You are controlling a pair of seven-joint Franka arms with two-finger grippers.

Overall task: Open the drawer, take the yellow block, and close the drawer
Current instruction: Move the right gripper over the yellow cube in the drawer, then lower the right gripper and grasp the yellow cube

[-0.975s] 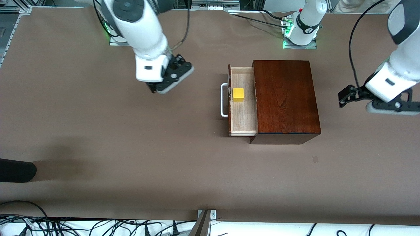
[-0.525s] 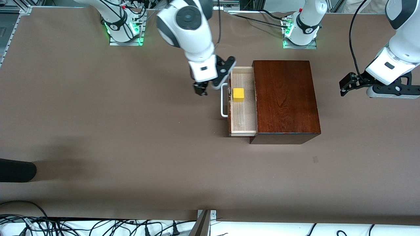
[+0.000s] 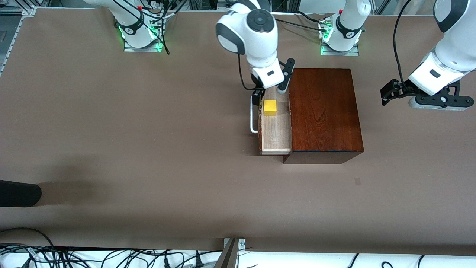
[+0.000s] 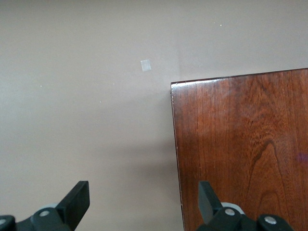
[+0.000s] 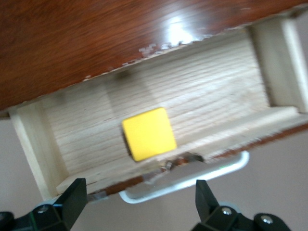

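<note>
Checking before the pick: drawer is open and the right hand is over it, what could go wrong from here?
1. The yellow block sits close to the drawer front and its handle; one finger of the open right hand may land on that front rather than inside.
2. The wooden box overhangs the drawer, so space there looks tight.
3. The left hand waits open over the table by the box; no conflict seen.

A brown table cover [image 3: 148, 149] is filling most of the frame. Black cables [image 3: 93, 257] are sprawling along the bottom edge, a dark rounded shape [image 3: 18, 193] is poking in at lower left, and a small pale patch [image 3: 357, 181] is sitting lower right.
</note>
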